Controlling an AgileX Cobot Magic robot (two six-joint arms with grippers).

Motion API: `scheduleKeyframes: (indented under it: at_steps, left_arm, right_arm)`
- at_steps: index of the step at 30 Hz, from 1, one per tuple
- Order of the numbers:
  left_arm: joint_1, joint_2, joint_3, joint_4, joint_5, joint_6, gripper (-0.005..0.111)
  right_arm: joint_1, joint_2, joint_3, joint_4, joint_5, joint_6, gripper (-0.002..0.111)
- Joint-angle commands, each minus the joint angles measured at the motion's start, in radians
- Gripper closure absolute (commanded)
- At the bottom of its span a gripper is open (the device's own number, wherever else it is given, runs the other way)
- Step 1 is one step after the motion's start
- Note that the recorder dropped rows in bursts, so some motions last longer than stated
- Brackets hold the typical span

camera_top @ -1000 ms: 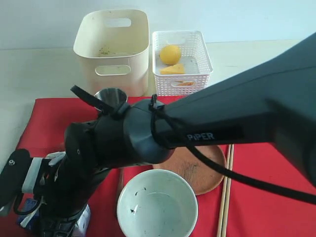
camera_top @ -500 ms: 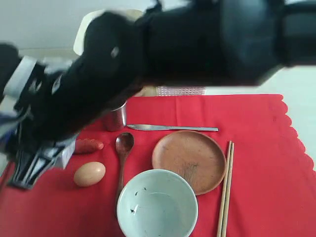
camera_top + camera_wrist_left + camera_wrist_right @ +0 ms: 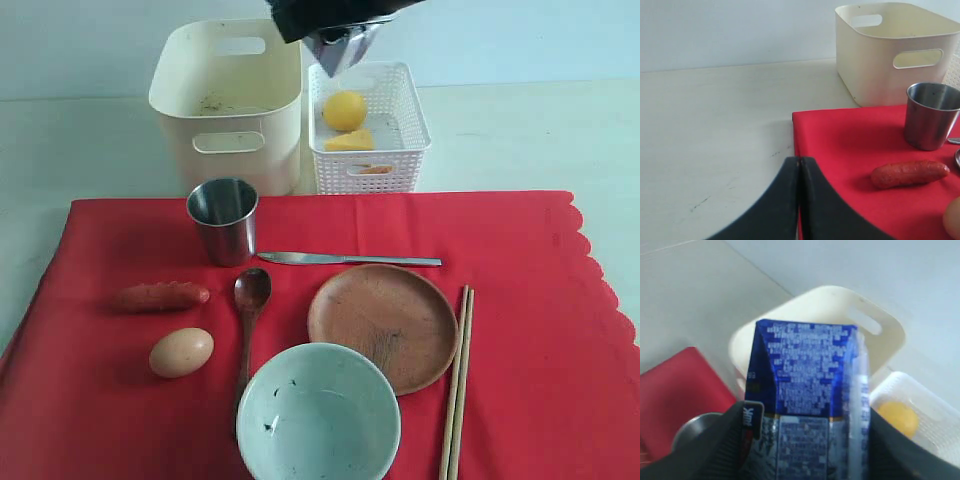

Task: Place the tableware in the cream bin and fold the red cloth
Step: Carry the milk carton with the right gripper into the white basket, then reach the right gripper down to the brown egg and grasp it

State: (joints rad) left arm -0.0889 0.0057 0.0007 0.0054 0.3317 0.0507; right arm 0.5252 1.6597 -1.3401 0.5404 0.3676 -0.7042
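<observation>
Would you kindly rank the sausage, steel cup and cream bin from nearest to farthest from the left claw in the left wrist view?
1. Sausage, lying on the red cloth, nearest the left claw.
2. Steel cup, upright on the cloth beyond it.
3. Cream bin, off the cloth, farthest.

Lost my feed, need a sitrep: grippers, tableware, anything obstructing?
Left gripper shut, empty, at red cloth edge. Right gripper holding milk carton up by cream bin. Steel cup, bowl not binned. Sausage, egg on cloth.
</observation>
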Motion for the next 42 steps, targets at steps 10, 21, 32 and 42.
scheduleKeyframes:
  at_steps: [10,21,32,42]
  left_arm:
    - [0.002,-0.006,-0.001,-0.005,-0.008,-0.003,0.104]
    - [0.002,-0.006,-0.001,-0.005,-0.008,-0.003,0.104]
    - [0.002,-0.006,-0.001,-0.005,-0.008,-0.003,0.104]
    - [0.002,-0.006,-0.001,-0.005,-0.008,-0.003,0.104]
  right_arm:
    - [-0.135,0.373,-0.004,0.007,-0.447,0.289,0.108]
    - [-0.132,0.452,-0.004,0.043,-0.625,0.28,0.053]
    - [-0.13,0.405,-0.004,0.043,-0.535,0.184,0.017]
    - [-0.137,0.146,-0.002,0.029,-0.18,0.147,0.084]
